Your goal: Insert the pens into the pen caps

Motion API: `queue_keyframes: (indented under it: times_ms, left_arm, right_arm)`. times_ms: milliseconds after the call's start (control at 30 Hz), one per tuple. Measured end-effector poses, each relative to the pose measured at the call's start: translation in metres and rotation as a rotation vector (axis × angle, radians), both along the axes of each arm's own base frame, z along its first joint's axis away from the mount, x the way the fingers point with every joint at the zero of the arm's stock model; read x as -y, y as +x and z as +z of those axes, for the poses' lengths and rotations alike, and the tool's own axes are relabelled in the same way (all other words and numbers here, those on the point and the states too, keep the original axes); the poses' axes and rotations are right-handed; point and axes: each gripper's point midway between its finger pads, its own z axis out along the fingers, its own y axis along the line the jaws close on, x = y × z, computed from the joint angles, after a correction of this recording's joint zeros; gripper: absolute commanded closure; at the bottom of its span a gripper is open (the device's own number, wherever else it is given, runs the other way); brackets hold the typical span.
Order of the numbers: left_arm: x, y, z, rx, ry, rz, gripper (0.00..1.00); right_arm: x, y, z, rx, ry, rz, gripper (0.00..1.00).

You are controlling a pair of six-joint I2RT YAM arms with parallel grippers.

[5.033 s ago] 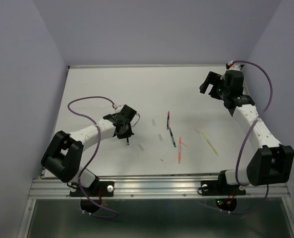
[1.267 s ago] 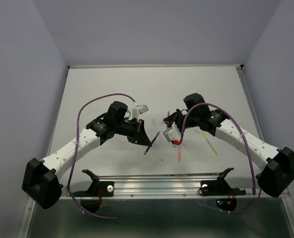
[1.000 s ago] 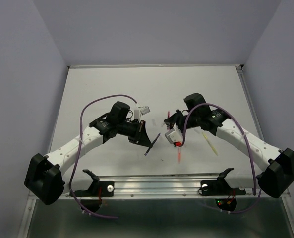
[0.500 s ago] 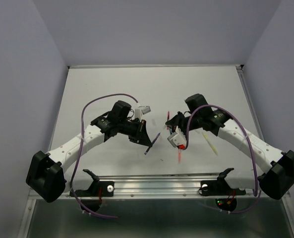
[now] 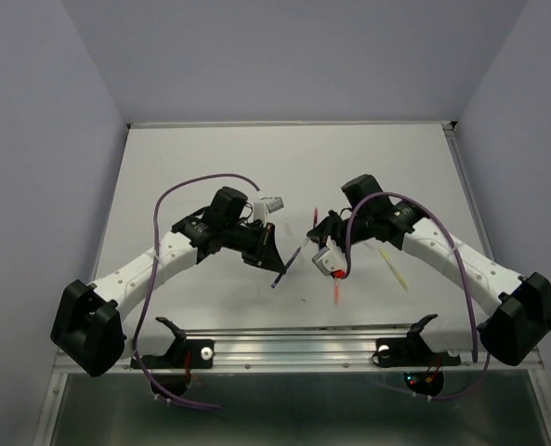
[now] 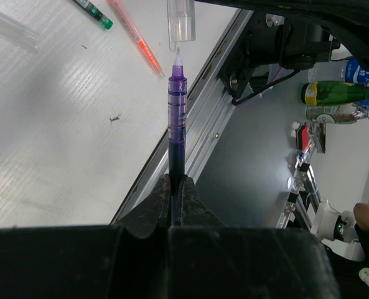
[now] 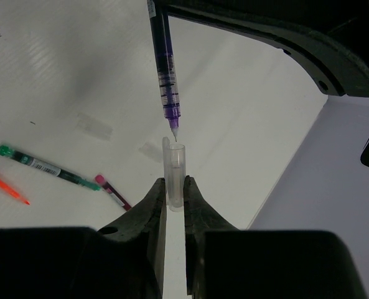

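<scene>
The left gripper (image 6: 176,182) is clamped on the pen (image 6: 177,106), whose tip is just at the mouth of the cap (image 7: 174,165). The right gripper (image 7: 173,187) pinches that cap. Both look light, stiff and slippery, so hold them mid-body.

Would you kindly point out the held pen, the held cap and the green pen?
held pen (image 6: 177,124), left wrist view, barrel.
held cap (image 7: 175,168), right wrist view, wall.
green pen (image 7: 47,167), right wrist view, barrel.

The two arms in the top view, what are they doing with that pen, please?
The left gripper holds the dark blue pen, the right gripper a clear pen cap, both above the table. The pen's tip is at the cap's mouth, not yet pushed in. The green pen and the orange pen lie on the table.
</scene>
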Motion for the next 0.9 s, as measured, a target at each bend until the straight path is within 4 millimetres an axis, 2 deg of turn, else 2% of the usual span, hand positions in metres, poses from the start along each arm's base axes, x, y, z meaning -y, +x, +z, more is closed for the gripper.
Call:
queue_keyframes:
  times_ms: [500,900]
  left_arm:
    - [0.0030,0.0040,-0.0018,-0.005,0.013,0.000,1.00]
    - [0.0054,0.0088,0.0024,-0.016,0.027,0.017,1.00]
  right_arm:
    - [-0.0040,-0.0001,-0.0015,0.003,-0.006,0.013,0.98]
    - [-0.0088,-0.0046,-0.0089,0.071,-0.077,0.046,0.99]
